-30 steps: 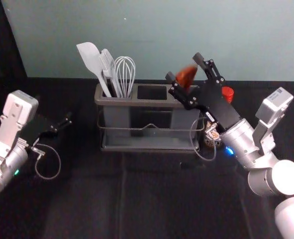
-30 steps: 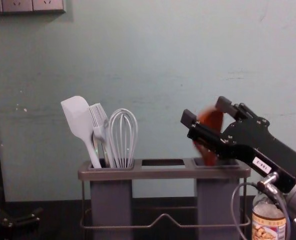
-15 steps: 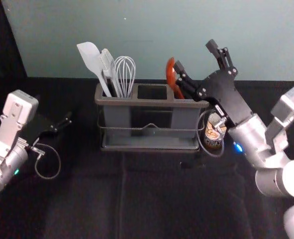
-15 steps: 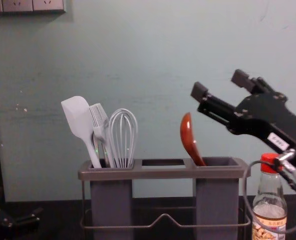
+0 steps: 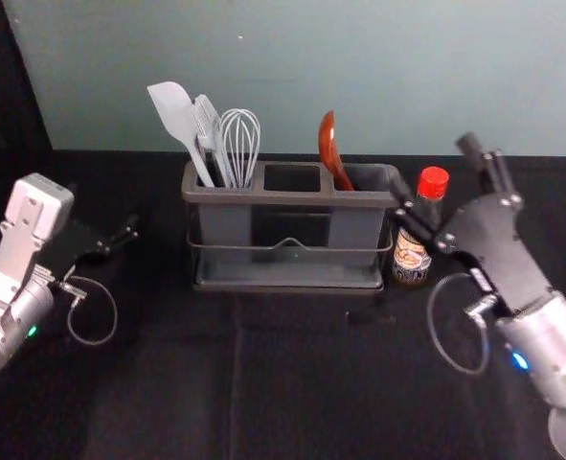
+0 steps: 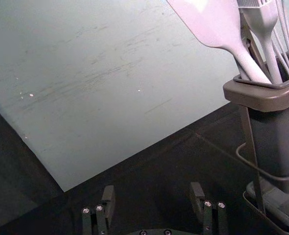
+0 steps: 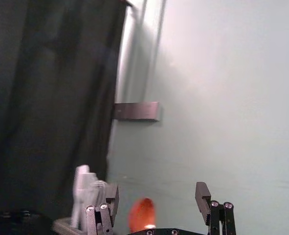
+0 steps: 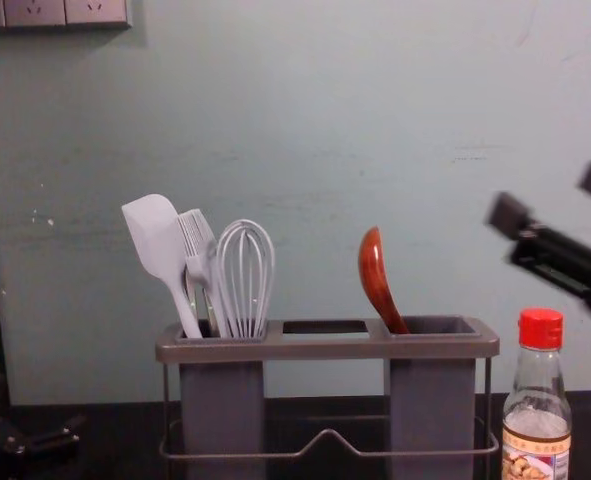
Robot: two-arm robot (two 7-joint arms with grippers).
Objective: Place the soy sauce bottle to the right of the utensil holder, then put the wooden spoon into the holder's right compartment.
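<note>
Now the wooden spoon (image 8: 376, 280) is leaning in the holder's (image 8: 325, 347) right compartment, looking light, stiff, easy to pinch up top. The bottle (image 8: 538, 400), likely breakable, is crowding the holder's right edge below the right gripper's (image 8: 555, 196) spread fingers; the left gripper (image 6: 152, 195), apart too, is resting left.
</note>
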